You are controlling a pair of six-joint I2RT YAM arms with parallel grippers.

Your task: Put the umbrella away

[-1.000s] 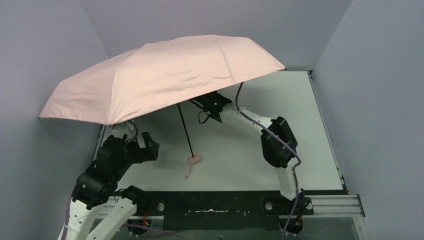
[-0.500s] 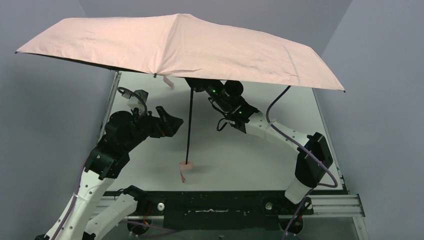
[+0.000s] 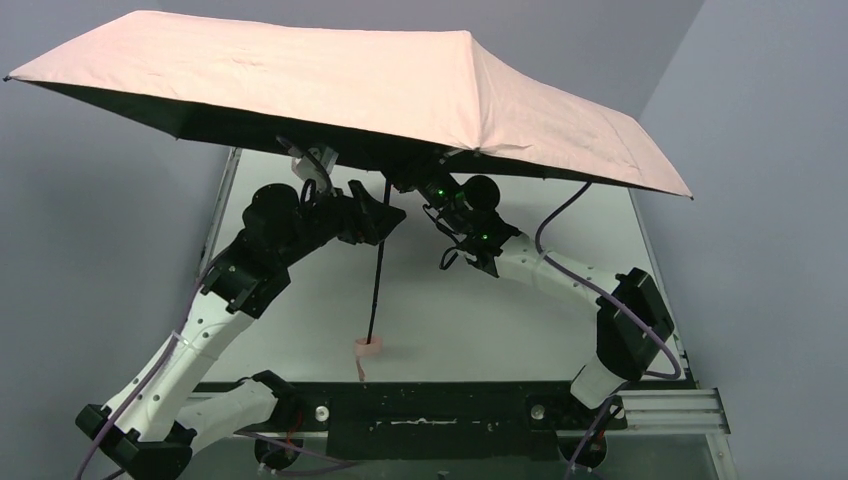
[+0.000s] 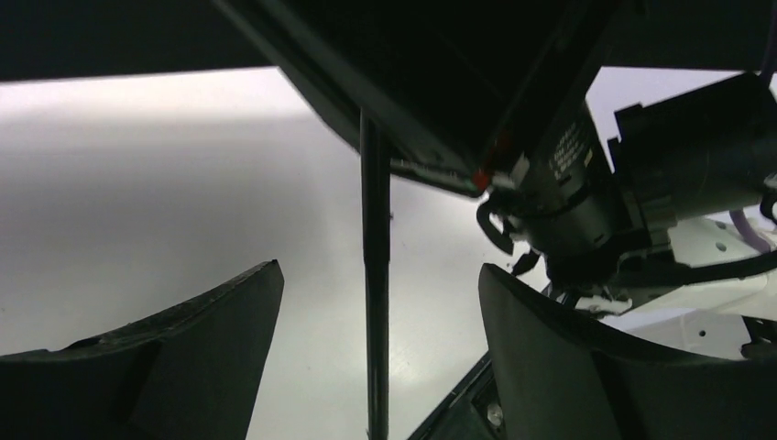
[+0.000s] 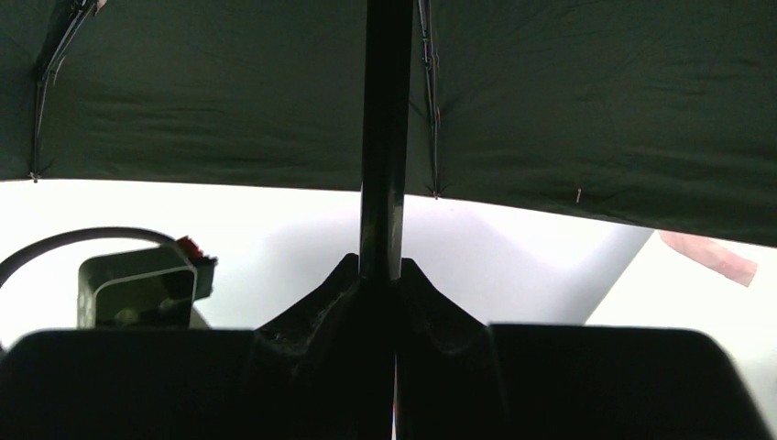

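The umbrella stands open, its pale pink canopy spread wide over the table and tilted down to the right. Its thin black shaft runs down to the small pink handle, which is close above or on the tabletop. High on the shaft, just under the canopy, my right gripper is shut on it; the right wrist view shows the fingers pinched on the shaft. My left gripper is open a little lower. The shaft passes between its fingers without touching.
The white table is boxed in by grey-blue walls on three sides. A black rail with the arm bases runs along the near edge. The canopy's rim reaches out past the left wall line and near the right wall.
The right arm has raised and swung the umbrella, so the canopy sits higher and further right. The left arm has risen and brought its open fingers around the shaft.
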